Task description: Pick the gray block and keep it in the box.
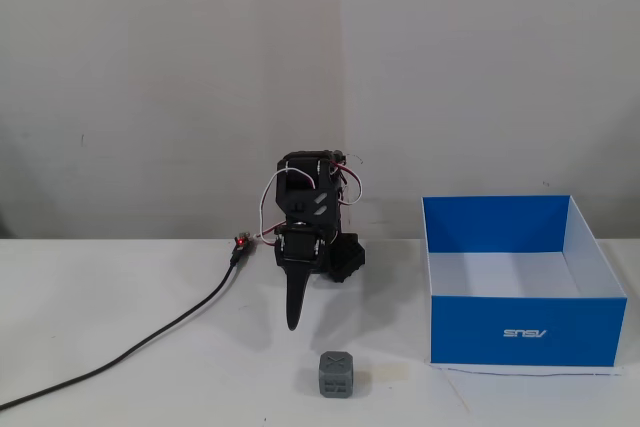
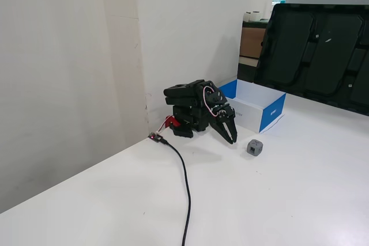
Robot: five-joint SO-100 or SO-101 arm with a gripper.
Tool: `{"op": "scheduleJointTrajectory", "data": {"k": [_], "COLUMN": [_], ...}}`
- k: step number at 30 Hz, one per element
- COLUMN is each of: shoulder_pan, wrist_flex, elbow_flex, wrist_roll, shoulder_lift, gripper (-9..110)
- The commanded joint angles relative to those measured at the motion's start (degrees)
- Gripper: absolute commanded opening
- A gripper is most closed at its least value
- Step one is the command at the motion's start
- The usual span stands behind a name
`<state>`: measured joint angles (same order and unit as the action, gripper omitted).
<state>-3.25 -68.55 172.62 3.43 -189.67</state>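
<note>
The gray block point(image 1: 338, 375) is a small cube with an X on top. It sits on the white table near the front edge, also seen in the other fixed view point(image 2: 255, 147). The box point(image 1: 524, 332) has blue walls, a white inside and a white logo; it stands to the right of the block and looks empty. It shows behind the arm in the other fixed view point(image 2: 272, 114). The black arm is folded low against the wall. My gripper point(image 1: 294, 319) points down at the table, shut and empty, behind and left of the block; it also shows in the other fixed view point(image 2: 232, 137).
A black cable point(image 1: 150, 342) runs from a red connector point(image 1: 241, 242) by the arm's base across the table to the left front, also seen in the other fixed view point(image 2: 185, 188). A large black tray-like panel point(image 2: 317, 50) leans at the table's far side.
</note>
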Motion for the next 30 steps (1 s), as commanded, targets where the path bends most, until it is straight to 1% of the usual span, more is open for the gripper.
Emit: {"op": "scheduleJointTrajectory", "data": {"k": [1,24,30], "shoulder_pan": [-0.5,-1.4,-0.6], "wrist_flex": [-0.1,1.2,1.8], "elbow_flex": [0.4,0.3,-6.2], "wrist_roll": [0.4,0.4,0.5], "shoulder_lift": [-6.8,-6.8,-5.8], "gripper": [0,0,0]}}
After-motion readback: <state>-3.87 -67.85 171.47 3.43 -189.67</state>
